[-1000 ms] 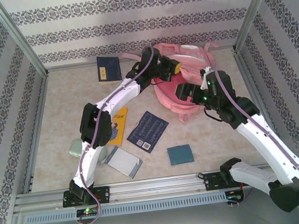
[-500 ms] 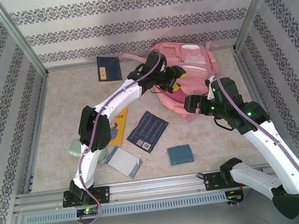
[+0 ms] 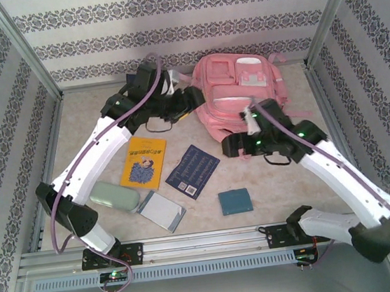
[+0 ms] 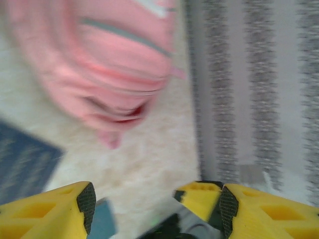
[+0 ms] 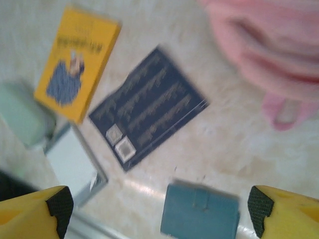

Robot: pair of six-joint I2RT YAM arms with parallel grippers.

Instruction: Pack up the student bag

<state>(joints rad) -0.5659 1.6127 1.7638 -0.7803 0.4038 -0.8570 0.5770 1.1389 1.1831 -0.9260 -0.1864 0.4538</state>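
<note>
The student bag point(image 3: 241, 88), a large pink backpack with a white patch, lies front-up at the back of the table. Its blurred pink fabric point(image 4: 114, 64) is in the left wrist view, and its lower edge point(image 5: 269, 50) in the right wrist view. My left gripper point(image 3: 195, 100) hovers just left of the bag, open point(image 4: 155, 206), with nothing between its fingers. My right gripper point(image 3: 232, 146) hangs in front of the bag, open point(image 5: 159, 209), above a teal wallet point(image 5: 199, 211). The dark blue book point(image 3: 193, 171) and the yellow book point(image 3: 144, 162) lie on the table.
A pale green case point(image 3: 114, 196) and a grey notebook point(image 3: 160, 212) lie front left, and the teal wallet point(image 3: 235, 201) lies front centre. Patterned walls enclose the table on three sides. The metal rail point(image 3: 206, 242) runs along the near edge.
My left gripper has opened and pulled back to the left, away from the bag. The bag now lies flat with its front showing. My right gripper has moved left and nearer, off the bag.
</note>
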